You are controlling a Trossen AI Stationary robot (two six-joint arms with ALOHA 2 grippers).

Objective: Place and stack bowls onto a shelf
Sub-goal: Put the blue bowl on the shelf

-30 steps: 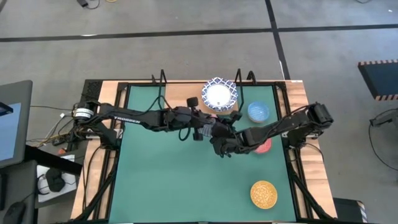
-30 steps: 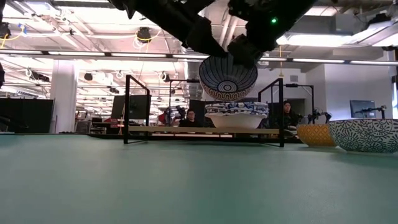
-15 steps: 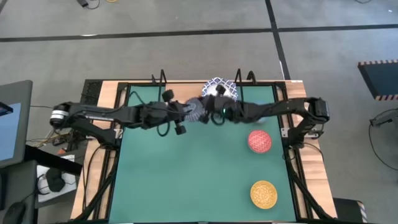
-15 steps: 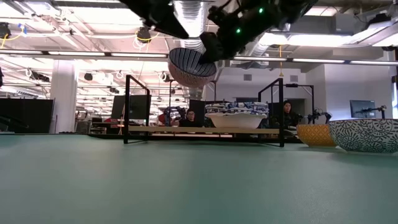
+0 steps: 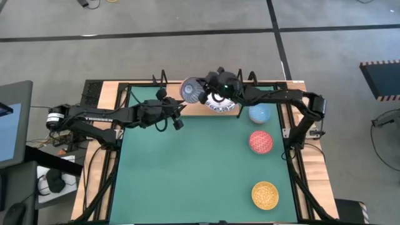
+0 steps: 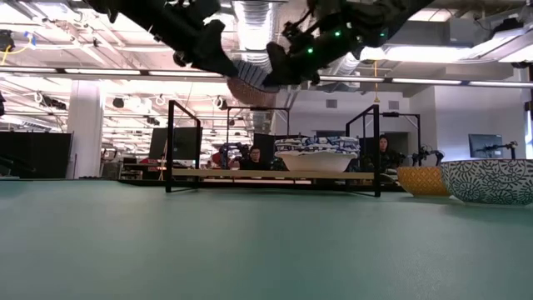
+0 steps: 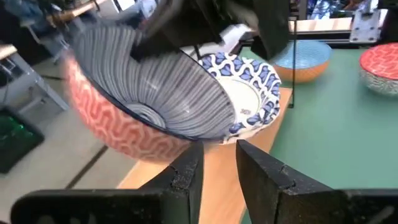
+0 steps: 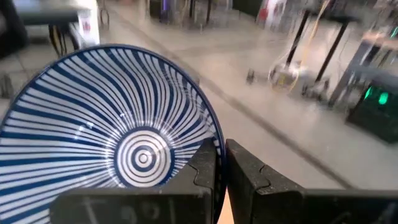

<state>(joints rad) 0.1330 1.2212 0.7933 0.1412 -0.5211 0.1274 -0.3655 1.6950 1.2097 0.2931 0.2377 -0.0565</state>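
Striped in blue and white inside and patterned red outside, a round bowl (image 5: pixel 190 90) hangs in the air above the far edge of the table, over the light wooden shelf with thin black wire posts (image 5: pixel 187 107), and we see it tilted in every view. Our right gripper (image 8: pixel 221 163) has its two dark fingers pinched together on this bowl's rim, one finger inside and one outside, so the bowl is carried by that arm alone. Our left gripper (image 7: pixel 217 163) sits just near of the bowl, its fingers standing a little apart with nothing between them, pointing at the bowl but not touching it. On the shelf, just right of the lifted bowl, rests a stack of wide blue-and-white patterned bowls with white centres (image 5: pixel 220 104); from the low view we cannot count how many lie in it. Farther right, on the green mat (image 5: pixel 187 175), a light blue bowl (image 5: pixel 259 114) stands by the shelf's right end, a red bowl (image 5: pixel 260 142) sits nearer, and a yellow-gold bowl (image 5: pixel 264 195) lies at the near right corner, all well apart from one another.
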